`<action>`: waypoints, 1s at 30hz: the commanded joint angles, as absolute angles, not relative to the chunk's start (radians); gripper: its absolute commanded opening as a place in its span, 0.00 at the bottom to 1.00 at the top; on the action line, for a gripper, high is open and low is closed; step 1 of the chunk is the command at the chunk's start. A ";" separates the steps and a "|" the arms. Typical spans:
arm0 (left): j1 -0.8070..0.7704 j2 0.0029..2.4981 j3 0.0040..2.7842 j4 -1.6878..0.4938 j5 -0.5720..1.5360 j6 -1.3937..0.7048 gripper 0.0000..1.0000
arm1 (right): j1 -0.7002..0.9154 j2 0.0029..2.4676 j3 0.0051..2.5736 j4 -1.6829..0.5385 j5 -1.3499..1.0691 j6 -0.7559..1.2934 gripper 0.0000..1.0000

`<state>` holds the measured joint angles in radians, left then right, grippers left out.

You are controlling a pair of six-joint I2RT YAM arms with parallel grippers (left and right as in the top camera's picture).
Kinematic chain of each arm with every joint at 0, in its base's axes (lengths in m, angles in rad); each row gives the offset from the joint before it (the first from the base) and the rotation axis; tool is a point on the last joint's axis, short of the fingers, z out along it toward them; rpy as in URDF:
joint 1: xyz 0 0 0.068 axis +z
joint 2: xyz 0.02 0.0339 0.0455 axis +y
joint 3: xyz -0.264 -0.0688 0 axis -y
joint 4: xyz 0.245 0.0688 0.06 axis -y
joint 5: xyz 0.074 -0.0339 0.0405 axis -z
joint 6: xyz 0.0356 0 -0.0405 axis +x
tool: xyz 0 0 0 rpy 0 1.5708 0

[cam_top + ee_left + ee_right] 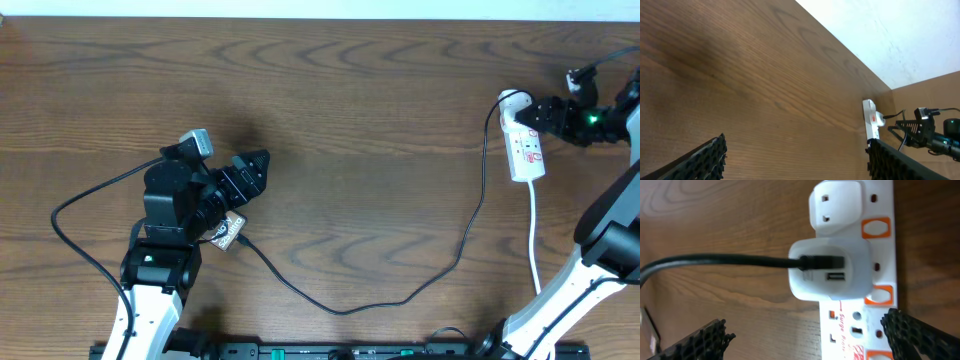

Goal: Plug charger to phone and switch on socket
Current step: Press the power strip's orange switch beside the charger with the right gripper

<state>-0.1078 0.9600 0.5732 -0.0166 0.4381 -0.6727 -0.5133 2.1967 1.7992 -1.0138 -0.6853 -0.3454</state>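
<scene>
The phone (229, 232) lies by the left arm's base, mostly hidden under the arm. The charger cable (340, 308) runs from the phone's edge in a long loop to the socket (526, 150) at the far right. In the right wrist view the cable (715, 261) enters a white adapter (830, 270) plugged into the socket (860, 325), which has orange switches. My right gripper (810, 340) is open and hovers over the socket's adapter end; it also shows in the overhead view (522, 118). My left gripper (260, 168) is open and empty above bare table, and shows in its wrist view (795, 160).
The socket's white cord (535, 240) runs toward the front edge past the right arm's base. The left wrist view shows the socket (871, 120) far off with the right arm (930, 135) beside it. A white wall borders the table's far edge.
</scene>
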 commanded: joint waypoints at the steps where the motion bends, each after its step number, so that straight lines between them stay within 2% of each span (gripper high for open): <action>1: -0.113 0.953 0.603 -0.015 0.418 -0.648 0.87 | -0.491 2.206 1.802 -0.991 -0.599 -0.317 0.99; 30: -0.113 0.953 0.603 -0.030 0.418 -0.648 0.87 | -0.443 2.217 1.796 -0.960 -0.605 -0.247 0.99</action>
<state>-0.1078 0.9600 0.5732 -0.0242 0.4339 -0.6724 -0.4709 2.2002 1.7988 -0.9604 -0.5808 -0.2642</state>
